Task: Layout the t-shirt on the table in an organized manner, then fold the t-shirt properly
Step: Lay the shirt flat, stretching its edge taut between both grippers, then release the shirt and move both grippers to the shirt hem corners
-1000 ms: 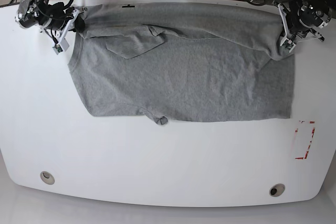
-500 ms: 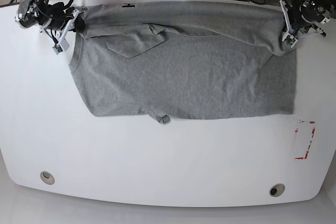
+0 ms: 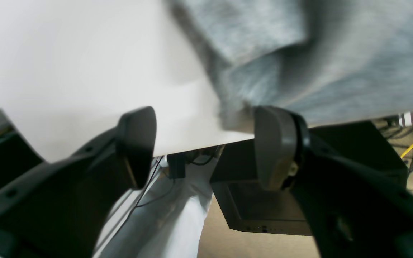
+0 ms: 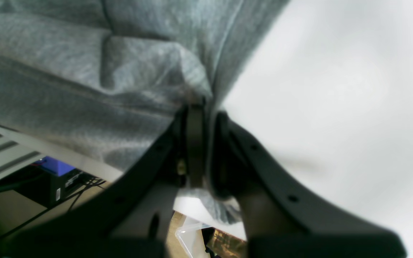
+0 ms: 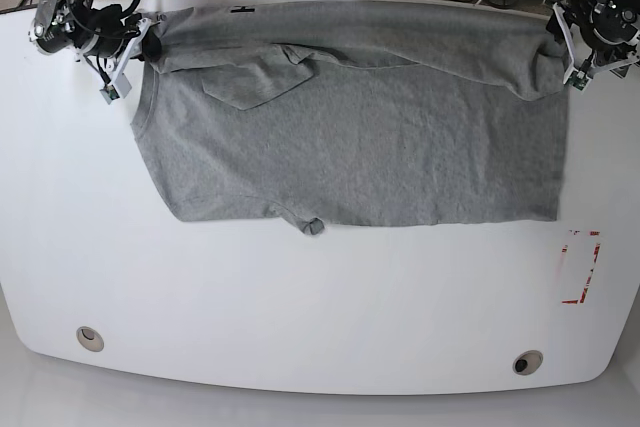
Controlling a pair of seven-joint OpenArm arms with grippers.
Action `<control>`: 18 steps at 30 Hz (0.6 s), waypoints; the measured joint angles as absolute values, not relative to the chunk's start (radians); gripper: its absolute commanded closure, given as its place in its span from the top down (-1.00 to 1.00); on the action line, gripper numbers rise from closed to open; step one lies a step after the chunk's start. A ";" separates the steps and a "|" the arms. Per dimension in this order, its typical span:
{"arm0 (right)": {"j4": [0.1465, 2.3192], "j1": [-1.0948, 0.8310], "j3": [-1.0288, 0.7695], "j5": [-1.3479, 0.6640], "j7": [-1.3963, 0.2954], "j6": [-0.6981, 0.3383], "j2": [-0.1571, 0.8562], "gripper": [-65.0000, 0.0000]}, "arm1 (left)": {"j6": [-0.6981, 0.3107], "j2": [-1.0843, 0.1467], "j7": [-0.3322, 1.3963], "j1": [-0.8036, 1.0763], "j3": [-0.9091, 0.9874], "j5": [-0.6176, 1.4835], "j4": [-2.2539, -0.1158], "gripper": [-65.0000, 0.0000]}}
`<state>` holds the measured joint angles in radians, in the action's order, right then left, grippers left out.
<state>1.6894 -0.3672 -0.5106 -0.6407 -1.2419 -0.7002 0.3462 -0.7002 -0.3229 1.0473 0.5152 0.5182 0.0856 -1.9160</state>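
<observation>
The t-shirt point(image 5: 350, 137) lies spread across the far half of the table point(image 5: 300, 307), mostly flat, though its far edge is doubled over and one sleeve lies bunched. The left gripper point(image 3: 203, 143) has its jaws apart, holding nothing, at the far corner. The right gripper point(image 4: 201, 143) pinches the shirt's other far corner. Layout looks nearly finished; folding is not begun.

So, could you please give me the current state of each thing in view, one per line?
t-shirt: spread on the table, far edge folded over, a sleeve folded inward.
left gripper: open, holding nothing.
right gripper: shut on the t-shirt.
table: bears the t-shirt.
</observation>
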 measured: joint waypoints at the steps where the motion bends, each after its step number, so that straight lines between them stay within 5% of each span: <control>1: 1.689 -0.367 -0.511 -0.640 -1.242 -0.700 0.346 -0.87 | -0.701 -0.321 1.047 0.514 0.528 0.086 -1.916 0.28; 18: 1.747 -0.385 -0.518 -0.619 -1.269 -0.698 0.344 -0.83 | -0.698 -0.350 1.185 0.354 0.754 0.074 -1.961 0.28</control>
